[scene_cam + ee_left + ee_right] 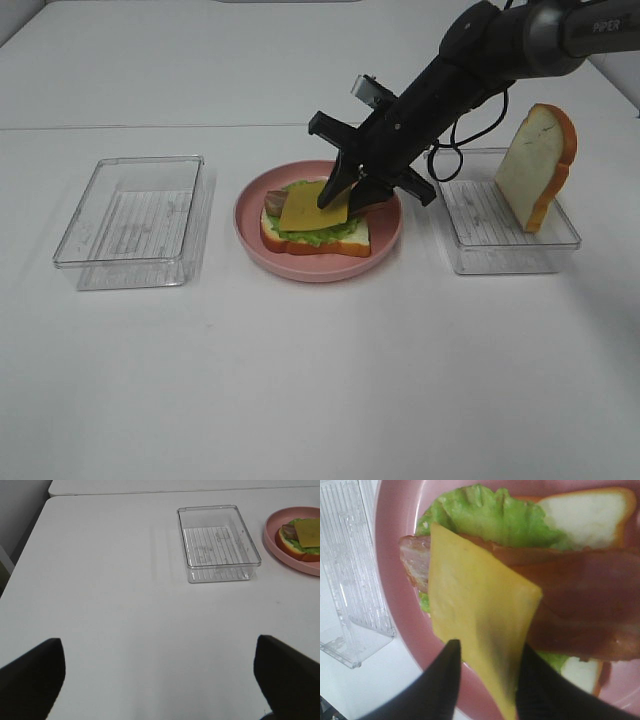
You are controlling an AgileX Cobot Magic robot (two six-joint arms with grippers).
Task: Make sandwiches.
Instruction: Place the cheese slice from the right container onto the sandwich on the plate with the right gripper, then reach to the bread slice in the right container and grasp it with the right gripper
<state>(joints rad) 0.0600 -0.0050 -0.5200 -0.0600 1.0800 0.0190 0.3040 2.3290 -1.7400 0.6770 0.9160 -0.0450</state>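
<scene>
Right gripper (338, 192) down over the pink plate (250, 228), black fingers (440, 687) parted either side of the yellow cheese slice's (311, 208) edge; whether pinching or loose, cannot tell. Cheese lying tilted atop brown bacon (580, 605), green lettuce (330, 232) and white bread (350, 243), the open sandwich at plate centre. Right of plate, a spare bread slice (538, 163) standing upright in a clear tray (470, 250). Far left, second clear tray (130, 222). Left gripper (160, 680) spread wide above bare white table (320, 380).

Overhead view; two wrist close-ups
</scene>
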